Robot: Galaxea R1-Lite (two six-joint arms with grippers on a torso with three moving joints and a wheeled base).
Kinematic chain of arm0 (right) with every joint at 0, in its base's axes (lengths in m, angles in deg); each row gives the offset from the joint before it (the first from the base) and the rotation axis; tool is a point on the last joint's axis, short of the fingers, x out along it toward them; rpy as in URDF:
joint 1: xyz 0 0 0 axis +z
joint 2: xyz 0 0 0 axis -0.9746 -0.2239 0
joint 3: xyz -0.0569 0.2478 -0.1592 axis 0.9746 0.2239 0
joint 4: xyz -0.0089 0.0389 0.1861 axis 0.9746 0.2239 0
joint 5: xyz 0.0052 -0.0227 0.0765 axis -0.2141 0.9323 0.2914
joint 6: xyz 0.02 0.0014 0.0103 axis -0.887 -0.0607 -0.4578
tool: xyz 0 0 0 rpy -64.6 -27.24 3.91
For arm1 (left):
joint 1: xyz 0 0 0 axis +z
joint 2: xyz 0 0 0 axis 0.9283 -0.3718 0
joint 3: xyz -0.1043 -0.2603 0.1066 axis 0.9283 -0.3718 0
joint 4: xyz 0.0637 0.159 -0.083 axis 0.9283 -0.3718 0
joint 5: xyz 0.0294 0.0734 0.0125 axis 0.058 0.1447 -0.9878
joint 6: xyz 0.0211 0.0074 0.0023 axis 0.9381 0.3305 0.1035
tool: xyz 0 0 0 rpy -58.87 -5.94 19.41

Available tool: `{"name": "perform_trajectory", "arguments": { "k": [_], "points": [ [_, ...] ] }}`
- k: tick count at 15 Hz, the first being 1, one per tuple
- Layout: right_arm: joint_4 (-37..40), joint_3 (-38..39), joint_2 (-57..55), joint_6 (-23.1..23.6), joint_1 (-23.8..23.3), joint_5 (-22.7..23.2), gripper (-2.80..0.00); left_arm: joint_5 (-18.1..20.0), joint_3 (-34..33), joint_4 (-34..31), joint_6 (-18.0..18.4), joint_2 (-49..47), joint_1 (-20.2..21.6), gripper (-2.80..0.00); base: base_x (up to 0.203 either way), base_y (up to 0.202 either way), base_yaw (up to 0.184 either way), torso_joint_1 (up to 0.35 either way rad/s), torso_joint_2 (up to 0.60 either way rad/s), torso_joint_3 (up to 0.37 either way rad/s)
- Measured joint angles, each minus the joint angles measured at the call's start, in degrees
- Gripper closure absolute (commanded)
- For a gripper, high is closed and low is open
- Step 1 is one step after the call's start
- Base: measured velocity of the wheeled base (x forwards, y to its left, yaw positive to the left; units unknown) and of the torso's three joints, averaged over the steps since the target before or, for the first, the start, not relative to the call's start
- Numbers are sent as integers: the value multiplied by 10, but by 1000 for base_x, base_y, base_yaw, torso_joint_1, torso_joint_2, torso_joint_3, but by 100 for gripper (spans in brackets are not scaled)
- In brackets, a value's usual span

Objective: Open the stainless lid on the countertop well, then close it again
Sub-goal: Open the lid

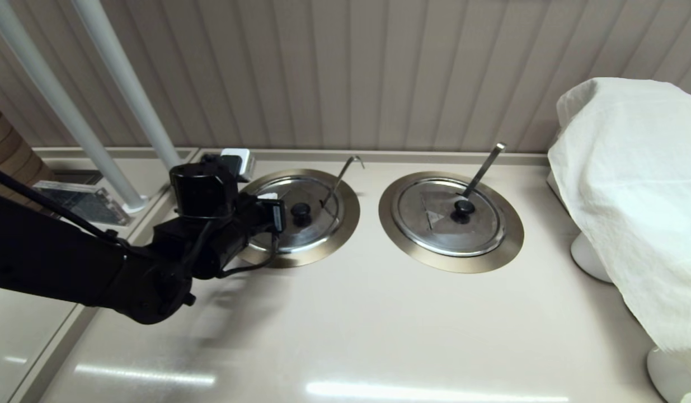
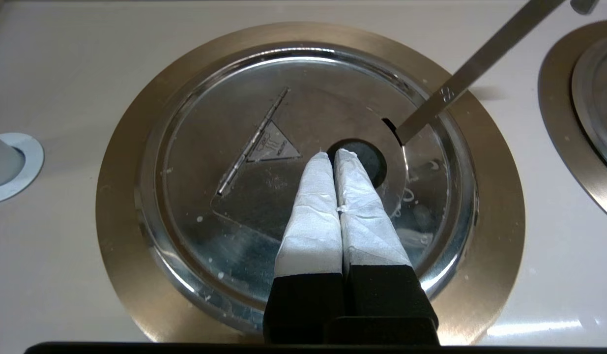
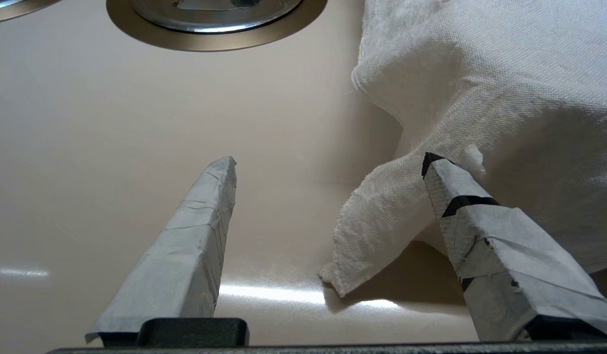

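Observation:
The stainless lid [image 1: 317, 232] [image 2: 224, 236] lies flat and closed in the countertop well, inside the brushed ring rim [image 1: 348, 221] [image 2: 495, 236]. It carries a black knob [image 1: 300, 211] [image 2: 369, 155], a diagonal fold line and a small triangular label. The hook-tipped ladle handle [image 1: 341, 179] [image 2: 460, 78] rises through a notch in the lid. My left gripper [image 1: 279, 215] [image 2: 335, 153] hovers over the lid, shut and holding nothing, its taped tips at the knob's near edge. My right gripper [image 3: 330, 162] is open over bare counter and is out of the head view.
A second ringed well [image 1: 507, 246] [image 3: 210, 42] with its own lid and straight handle [image 1: 482, 168] sits to the right. A white cloth [image 1: 630, 196] [image 3: 480, 73] drapes something at the far right, close to my right fingers. White poles [image 1: 121, 84] stand at the back left.

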State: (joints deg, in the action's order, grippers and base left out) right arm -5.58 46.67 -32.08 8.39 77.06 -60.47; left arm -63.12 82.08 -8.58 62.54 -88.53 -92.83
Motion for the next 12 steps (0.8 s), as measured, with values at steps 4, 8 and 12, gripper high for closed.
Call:
{"name": "perform_trajectory", "arguments": {
  "k": [4,8,12],
  "points": [
    [0,0,0,0,0,0,-280,-6,5,42,-11,-34,-2,0,0,0,0,0,0,0],
    [0,0,0,0,0,0,-280,-9,3,57,-18,-49,-2,-280,0,0,0,0,0,0],
    [0,0,0,0,0,0,-280,-14,4,56,-16,-52,-5,-280,0,0,0,0,0,0]
  ]
}}
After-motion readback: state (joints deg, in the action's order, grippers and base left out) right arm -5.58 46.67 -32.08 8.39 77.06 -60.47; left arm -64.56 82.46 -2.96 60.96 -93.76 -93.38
